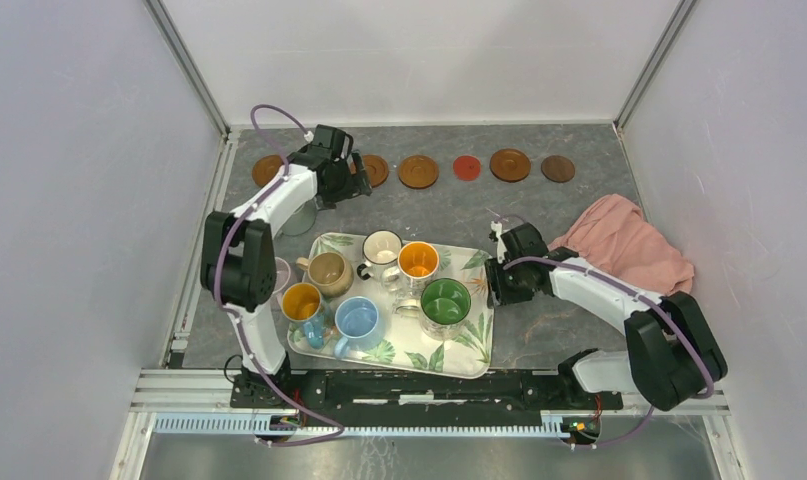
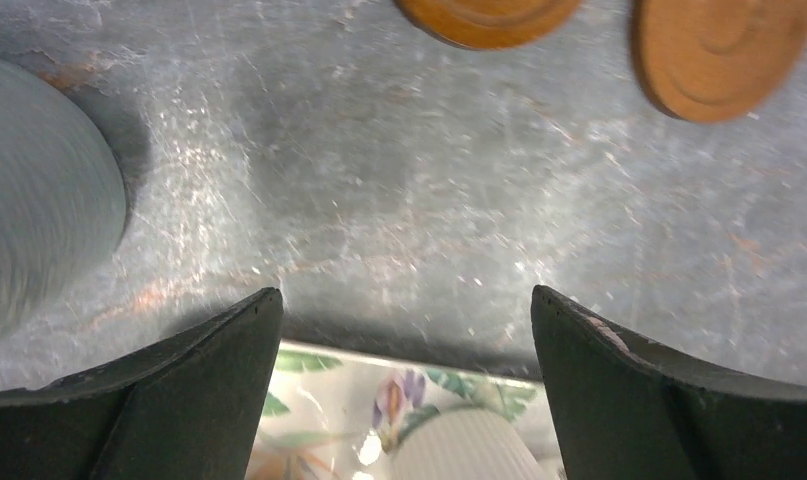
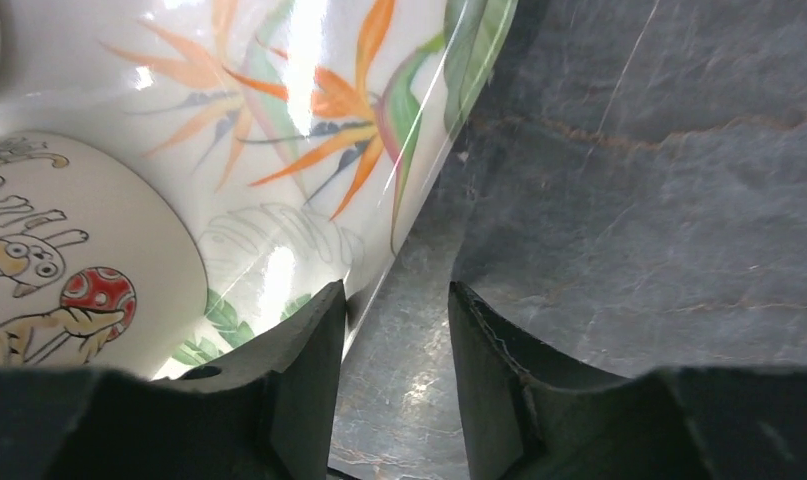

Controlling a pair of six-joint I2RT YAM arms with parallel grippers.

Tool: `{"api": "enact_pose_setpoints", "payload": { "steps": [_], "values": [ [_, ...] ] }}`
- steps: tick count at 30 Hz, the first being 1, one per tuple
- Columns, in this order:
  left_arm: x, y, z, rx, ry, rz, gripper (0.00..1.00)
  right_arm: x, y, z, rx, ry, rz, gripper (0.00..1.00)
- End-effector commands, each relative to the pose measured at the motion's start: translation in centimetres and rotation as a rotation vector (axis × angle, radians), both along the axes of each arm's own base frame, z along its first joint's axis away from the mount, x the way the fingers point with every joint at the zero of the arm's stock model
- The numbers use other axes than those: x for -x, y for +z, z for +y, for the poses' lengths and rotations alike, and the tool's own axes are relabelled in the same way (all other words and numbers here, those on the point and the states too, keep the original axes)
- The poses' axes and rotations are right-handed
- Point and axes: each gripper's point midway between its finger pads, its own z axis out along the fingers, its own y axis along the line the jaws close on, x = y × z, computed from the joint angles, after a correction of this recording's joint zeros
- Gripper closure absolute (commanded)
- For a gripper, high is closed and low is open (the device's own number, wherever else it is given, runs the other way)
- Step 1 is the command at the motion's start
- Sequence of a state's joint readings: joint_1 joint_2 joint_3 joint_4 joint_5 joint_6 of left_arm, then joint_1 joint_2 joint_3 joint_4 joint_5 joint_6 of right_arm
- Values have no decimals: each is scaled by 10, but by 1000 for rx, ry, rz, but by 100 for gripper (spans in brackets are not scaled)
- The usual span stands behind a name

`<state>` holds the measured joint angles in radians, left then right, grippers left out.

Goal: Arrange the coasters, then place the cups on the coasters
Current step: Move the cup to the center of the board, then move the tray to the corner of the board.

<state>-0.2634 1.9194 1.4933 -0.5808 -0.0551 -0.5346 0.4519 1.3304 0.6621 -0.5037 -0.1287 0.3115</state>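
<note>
A grey-green cup (image 2: 39,190) is cut off by the frame edge left of the left pincer (image 2: 404,300), and a pale pink cup (image 1: 283,275) is mostly hidden behind the left arm (image 1: 241,262). That pincer's jaws are held wide apart over bare desk (image 2: 399,180). Two brown coasters (image 2: 724,55) are seen just beyond it, and a red coaster (image 1: 466,167) farther right. The right pincer (image 3: 396,295) is about half open at the leaf-print tray (image 3: 279,90) rim; whether the rim is clamped cannot be told. A white cup (image 3: 79,250) with cartoon animals is seen on the tray, left of it.

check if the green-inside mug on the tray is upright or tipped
Upright: the green-inside mug stands on the tray, its round mouth facing straight up in the top view.
</note>
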Motion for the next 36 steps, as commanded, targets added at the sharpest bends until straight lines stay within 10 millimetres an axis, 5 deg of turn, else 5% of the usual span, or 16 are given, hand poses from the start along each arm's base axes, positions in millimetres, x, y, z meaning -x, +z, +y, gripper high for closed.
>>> {"api": "enact_pose_setpoints", "payload": {
  "steps": [1, 15, 25, 36],
  "values": [
    [17, 50, -11, 42, -29, -85, 0, 9, 0, 11, -83, -31, -9, 55],
    [77, 103, -23, 123, -56, -125, 0, 27, 11, 38, -204, -138, -4, 100],
    [97, 114, -20, 137, -89, -145, 0, 31, 20, 94, -347, -183, 30, 100],
    [96, 119, -23, 144, -108, -150, 0, 37, 38, 158, -404, -147, 23, 100]
  ]
}}
